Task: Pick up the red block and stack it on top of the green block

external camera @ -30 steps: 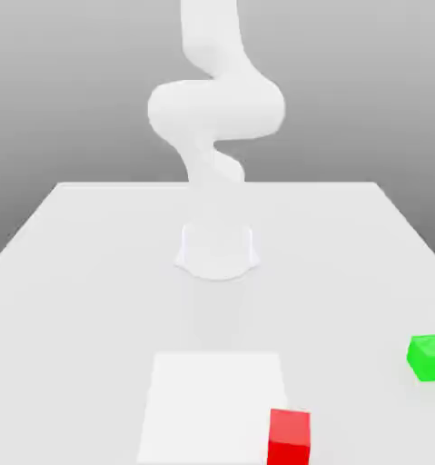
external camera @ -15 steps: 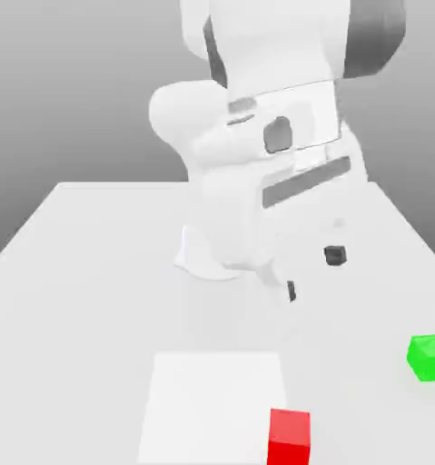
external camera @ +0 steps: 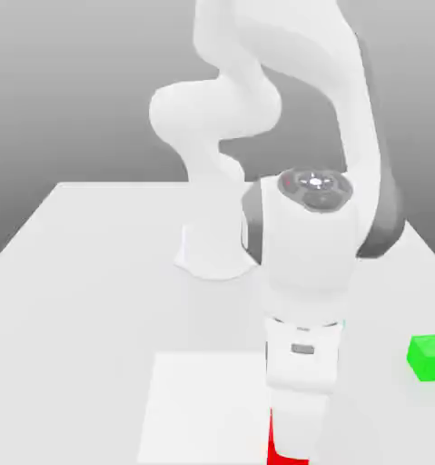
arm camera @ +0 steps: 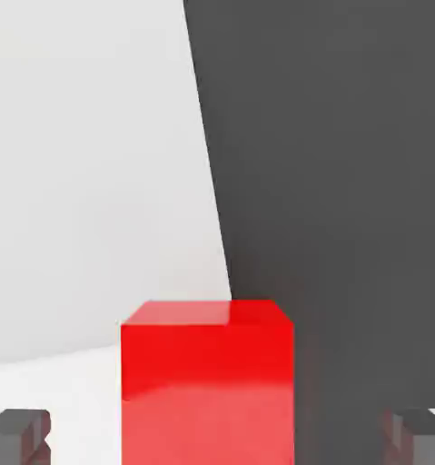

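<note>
1. Grey backdrop and white tabletop [external camera: 84, 272] in the exterior view: my arm has swung down from upright over the last second and now hides most of the red block [external camera: 277, 451] at the near edge. The green block [external camera: 430, 357] sits untouched, well apart toward that view's right.
2. Hand view: gripper [arm camera: 221, 436] spread wide, fingertips [arm camera: 16, 434] flanking the red block [arm camera: 207, 381] without touching. I judge closing comes next.

exterior faces arm; hand close; share red block [external camera: 273, 449].
</note>
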`<state>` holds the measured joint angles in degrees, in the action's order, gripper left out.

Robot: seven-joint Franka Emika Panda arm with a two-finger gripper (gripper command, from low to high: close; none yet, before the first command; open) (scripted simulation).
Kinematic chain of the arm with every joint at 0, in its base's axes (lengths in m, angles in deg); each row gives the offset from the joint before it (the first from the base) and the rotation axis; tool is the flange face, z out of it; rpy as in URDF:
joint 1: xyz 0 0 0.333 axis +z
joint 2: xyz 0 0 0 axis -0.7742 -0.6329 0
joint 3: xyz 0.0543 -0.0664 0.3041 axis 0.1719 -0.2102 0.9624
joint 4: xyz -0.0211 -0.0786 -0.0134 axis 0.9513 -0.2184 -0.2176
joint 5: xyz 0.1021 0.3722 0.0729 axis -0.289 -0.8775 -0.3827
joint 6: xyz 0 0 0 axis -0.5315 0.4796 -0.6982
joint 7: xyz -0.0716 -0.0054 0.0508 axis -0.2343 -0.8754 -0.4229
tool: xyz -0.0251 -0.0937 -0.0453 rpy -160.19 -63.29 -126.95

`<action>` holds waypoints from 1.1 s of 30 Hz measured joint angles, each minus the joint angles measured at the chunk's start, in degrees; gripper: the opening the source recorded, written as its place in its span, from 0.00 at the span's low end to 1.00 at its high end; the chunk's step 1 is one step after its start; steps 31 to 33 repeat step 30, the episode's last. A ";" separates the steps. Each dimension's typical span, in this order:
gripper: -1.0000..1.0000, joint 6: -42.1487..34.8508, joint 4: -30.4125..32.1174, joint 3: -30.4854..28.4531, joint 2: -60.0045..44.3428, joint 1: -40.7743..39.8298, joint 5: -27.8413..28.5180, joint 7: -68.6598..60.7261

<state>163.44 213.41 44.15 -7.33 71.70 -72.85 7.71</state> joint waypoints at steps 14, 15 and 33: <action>0.00 -7.98 2.46 0.68 9.96 5.38 4.68 3.22; 0.00 -8.43 2.94 2.12 10.80 7.09 5.22 3.53; 1.00 -2.20 6.48 12.58 8.95 21.39 12.22 7.87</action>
